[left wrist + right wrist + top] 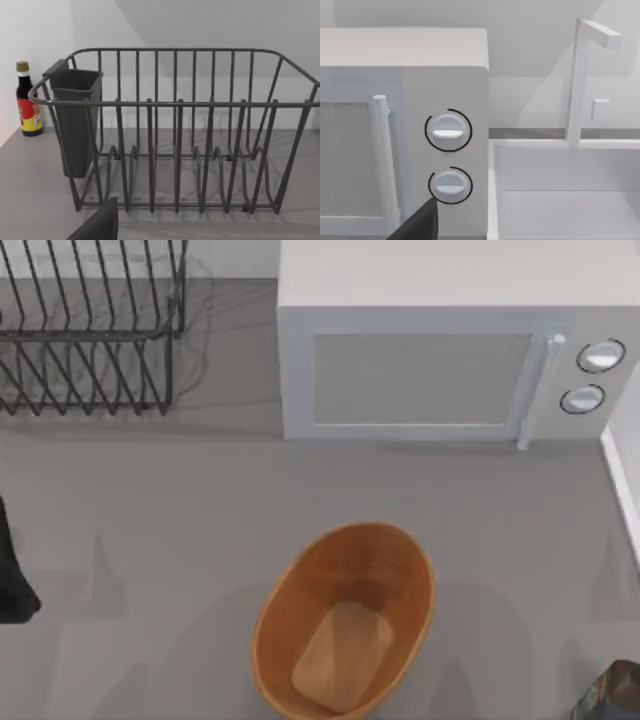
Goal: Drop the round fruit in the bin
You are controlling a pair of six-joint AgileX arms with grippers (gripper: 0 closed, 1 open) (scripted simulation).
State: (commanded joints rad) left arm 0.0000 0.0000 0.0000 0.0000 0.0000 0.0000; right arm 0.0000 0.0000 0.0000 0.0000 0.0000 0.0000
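Observation:
The bin [283, 592], an oval orange-brown wooden basket, stands at the front middle of the table, and its paler flat bottom is bare. The round fruit is out of view. My left arm [12, 580] is parked at the table's left edge, well left of the bin. A dark part of my left gripper [97, 225] faces the black wire rack. A dark part of my right gripper [417, 224] faces the microwave's two knobs.
A white microwave [430, 370] stands at the back right, door closed. A black wire rack [90, 340] with a dark cup [75, 120] is at the back left, beside a sauce bottle [27, 100]. A white sink [570, 200] lies beyond the microwave. A dark object [610, 695] sits front right.

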